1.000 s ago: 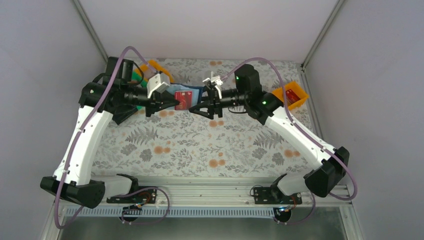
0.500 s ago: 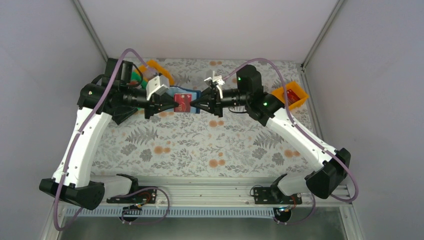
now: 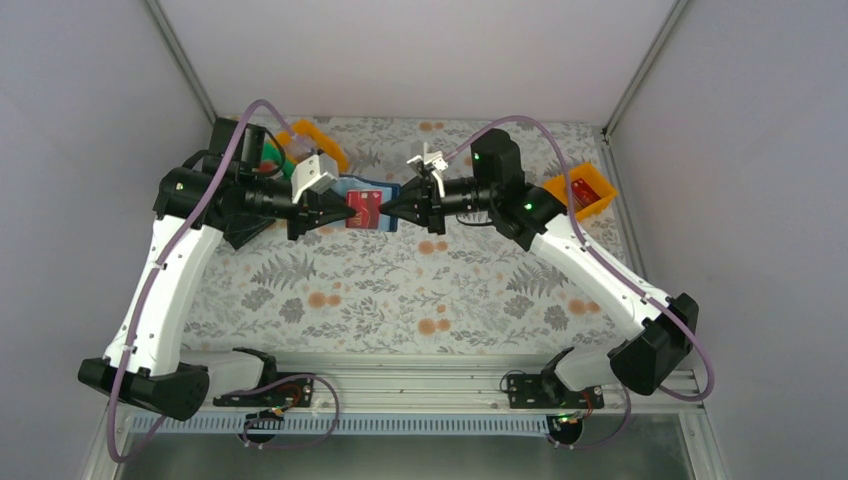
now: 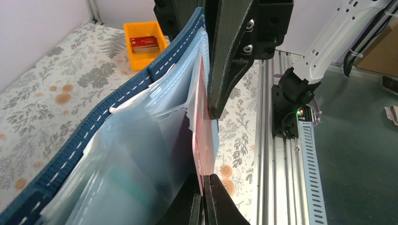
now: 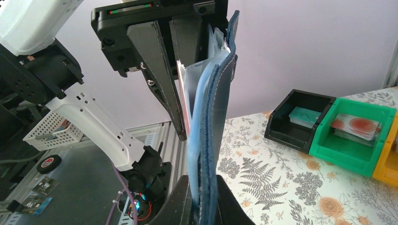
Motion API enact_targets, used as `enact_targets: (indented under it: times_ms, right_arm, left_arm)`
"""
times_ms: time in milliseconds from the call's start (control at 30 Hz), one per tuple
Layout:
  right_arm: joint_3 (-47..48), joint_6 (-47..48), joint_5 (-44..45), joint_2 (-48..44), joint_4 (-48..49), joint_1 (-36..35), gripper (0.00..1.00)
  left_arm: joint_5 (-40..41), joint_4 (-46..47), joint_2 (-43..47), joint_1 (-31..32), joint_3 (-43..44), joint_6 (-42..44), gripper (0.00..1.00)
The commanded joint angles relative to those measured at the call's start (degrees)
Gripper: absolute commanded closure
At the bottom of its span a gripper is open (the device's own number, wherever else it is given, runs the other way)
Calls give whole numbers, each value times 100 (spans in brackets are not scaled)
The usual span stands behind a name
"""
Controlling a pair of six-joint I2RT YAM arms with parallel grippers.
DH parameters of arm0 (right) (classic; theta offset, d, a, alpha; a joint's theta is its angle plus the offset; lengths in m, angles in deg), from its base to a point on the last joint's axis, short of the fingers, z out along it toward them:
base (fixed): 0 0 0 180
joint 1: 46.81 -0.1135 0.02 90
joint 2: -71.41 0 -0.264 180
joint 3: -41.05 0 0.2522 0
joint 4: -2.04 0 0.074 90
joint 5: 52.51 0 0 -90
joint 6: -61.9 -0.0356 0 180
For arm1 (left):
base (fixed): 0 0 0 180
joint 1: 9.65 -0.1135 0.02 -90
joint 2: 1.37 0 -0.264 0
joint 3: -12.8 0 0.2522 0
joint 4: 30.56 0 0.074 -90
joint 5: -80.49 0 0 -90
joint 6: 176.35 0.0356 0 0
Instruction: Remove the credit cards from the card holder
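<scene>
Fern-and-flower patterned cloth covers the table (image 3: 400, 290), and above its far middle the card holder (image 5: 211, 131) hangs in the air between the two arms. It is a soft navy wallet with pale stitching along its edge and a stack of clear, bluish plastic sleeves inside. It stands on edge, its long axis running left to right from one arm to the other, its inner side turned toward the arm bases. A stiff red credit card (image 4: 204, 136) lies flat against that inner side, beside the sleeves; its print is too small to read. The left gripper (image 4: 202, 199) has its fingers pressed together on the card's near edge, while the right gripper (image 5: 202, 199) is clamped on the holder's opposite edge, so the two point tip to tip. Off to the right sits an orange bin (image 3: 580, 195) with a red-faced card (image 4: 144, 43) in it. At the back left a black bin (image 5: 300, 117) holding a teal card (image 5: 304, 116), a green bin (image 5: 352, 145) holding a blotched card (image 5: 356, 125) and a second orange bin (image 3: 315, 135) stand side by side, touching.
</scene>
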Motion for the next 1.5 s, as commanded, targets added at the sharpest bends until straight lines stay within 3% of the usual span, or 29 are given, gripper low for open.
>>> enact_targets:
  times_ms: [0,333,633,733,800,967,1033,1100,1167,1267,1400,1467]
  right_arm:
    - [130,152,-289,-53,3,-20,96]
    - [206,221,-394,-129,-76,-20,96]
    - [224,247,-459,-121,-90,-20,96]
    - [238,239,-496,-96,-94,-20,96]
    - [229,251,-495,-104,-107,-25,96]
    - [212,323,-482,-141,-166,-20,95]
    - [229,356,-470,-141,-218,-20,89]
    - [213,354,-429,-145,-241,-21,76]
    - [172,335,-419,-154,-221,-20,72]
    - [122,270,-425,-160,-168,-20,75]
    - [102,247,-383,-172,-147,-20,92]
    - [96,245,-257,-198,-145,-20,96]
  left_arm:
    - [34,-50,91,-31,238,233,96]
    - [190,-48,18,-47,265,212,94]
    - [259,-286,74,-46,311,459,84]
    - [212,-176,48,-52,271,345,88]
    - [167,-187,17,-52,274,369,97]
    - [167,-336,44,-59,327,556,98]
    - [172,-359,60,-67,322,545,98]
    - [176,-323,86,-81,317,492,98]
    - [141,-247,102,-105,335,390,98]
    - [-43,-228,83,-113,363,340,98]
    - [-78,-239,82,-123,381,333,98]
    - [-66,-303,87,-133,401,386,98]
